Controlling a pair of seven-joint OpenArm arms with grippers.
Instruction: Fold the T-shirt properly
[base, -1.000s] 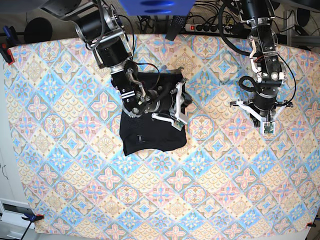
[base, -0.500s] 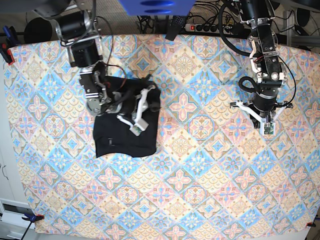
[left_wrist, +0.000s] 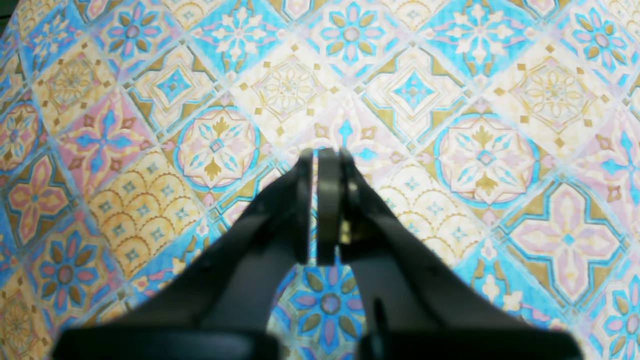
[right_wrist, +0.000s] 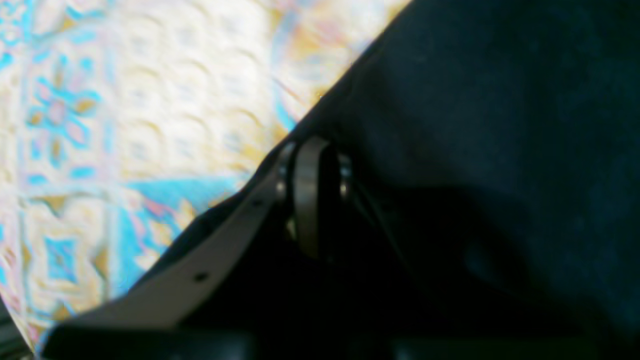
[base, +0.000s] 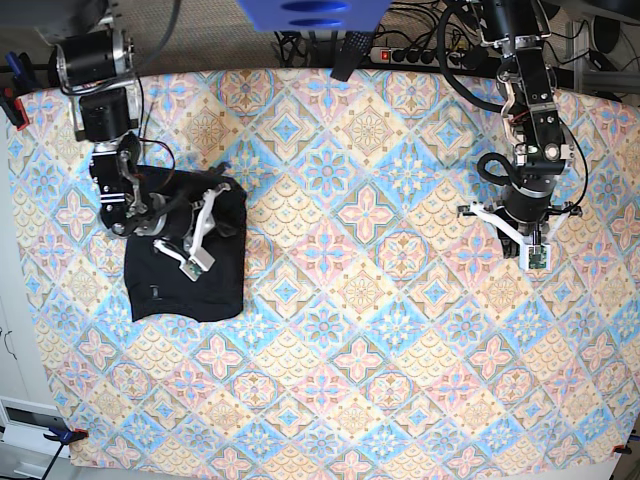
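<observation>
**Base view: folded black T-shirt sits at worktop's left edge, right hand on it**

Base view shows the T-shirt (base: 185, 260) lying as a compact dark bundle, roughly square, on the left side of the worktop (base: 340, 330), close to its left edge and a little above mid-height. The right hand (base: 222, 208) rests on the bundle's upper right part, near its right-hand edge, with the arm reaching down to it from the top left corner. In the right wrist view the fingers (right_wrist: 307, 195) stand nearly together, pressed into the black cloth (right_wrist: 475, 125), with dark fabric filling the narrow slot between them; the hand appears clenched on a pinch of the T-shirt, though blur and shadow hide the exact fold it holds. The patterned cover shows just beside the cloth's edge in that view.

Well apart, on the worktop's right side, the left hand (base: 522, 232) hangs over bare patterned cover. The left wrist view shows this hand (left_wrist: 322, 160) with its dark fingers (left_wrist: 300, 210) clenched flat against each other, nothing between them, above a blue and yellow tile motif.

A power strip (base: 410, 55) lies beyond the worktop's far edge.
</observation>
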